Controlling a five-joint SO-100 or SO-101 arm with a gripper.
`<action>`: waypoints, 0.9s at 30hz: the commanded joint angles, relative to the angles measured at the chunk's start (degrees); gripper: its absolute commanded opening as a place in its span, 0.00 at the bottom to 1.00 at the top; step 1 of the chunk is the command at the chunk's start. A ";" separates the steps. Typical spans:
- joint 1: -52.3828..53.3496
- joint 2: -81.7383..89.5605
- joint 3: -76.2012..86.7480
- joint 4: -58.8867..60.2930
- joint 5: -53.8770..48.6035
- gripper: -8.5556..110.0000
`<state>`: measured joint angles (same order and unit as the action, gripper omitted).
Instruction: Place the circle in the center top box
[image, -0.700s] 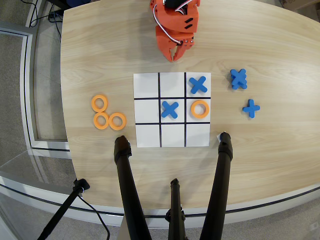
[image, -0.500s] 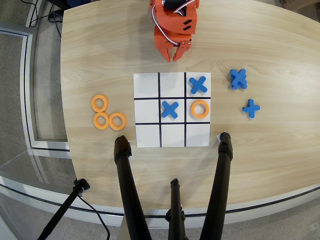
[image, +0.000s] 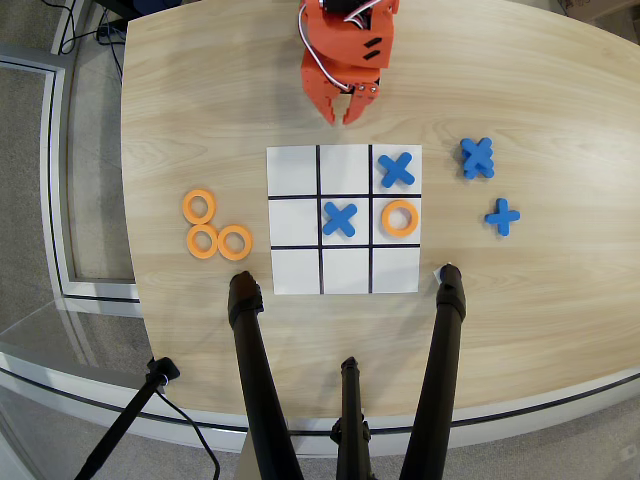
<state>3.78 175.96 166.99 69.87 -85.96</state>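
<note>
Overhead view is all I have, looking straight down on the wooden table (image: 560, 300). My orange arm (image: 345, 50) enters from the top edge, and most of it is cut off there; only the wrist and the gripper (image: 343, 112) show. Its fingertips hang above bare table just past the top edge of the white grid (image: 344, 220), drawn close together and holding nothing, though from this angle I can't tell whether they fully touch.

Three orange rings sit in a cluster left of the grid: one (image: 199, 206) higher up, one (image: 203, 241) below it, and one (image: 235, 242) touching that on its right. I can't say which of them counts as the circle. A fourth ring (image: 399, 217) lies in the middle-right cell.

The center top box (image: 346, 168) holds nothing. Blue crosses lie in the top-right cell (image: 397, 170) and the central cell (image: 340, 219). Right of the grid, two crosses (image: 477, 158) look stacked, their outlines blurring together, with a single cross (image: 502, 216) below them.

Black tripod legs (image: 262, 390) rise from the bottom edge, covering part of the near table, and the grid's lower corners lie just beside their tips.
</note>
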 joint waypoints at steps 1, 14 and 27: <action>2.46 -7.12 -7.65 -1.67 0.44 0.10; 10.11 -35.77 -29.53 -8.35 1.14 0.12; 16.61 -60.03 -48.60 -15.47 2.64 0.15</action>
<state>18.98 119.27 123.05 55.99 -83.50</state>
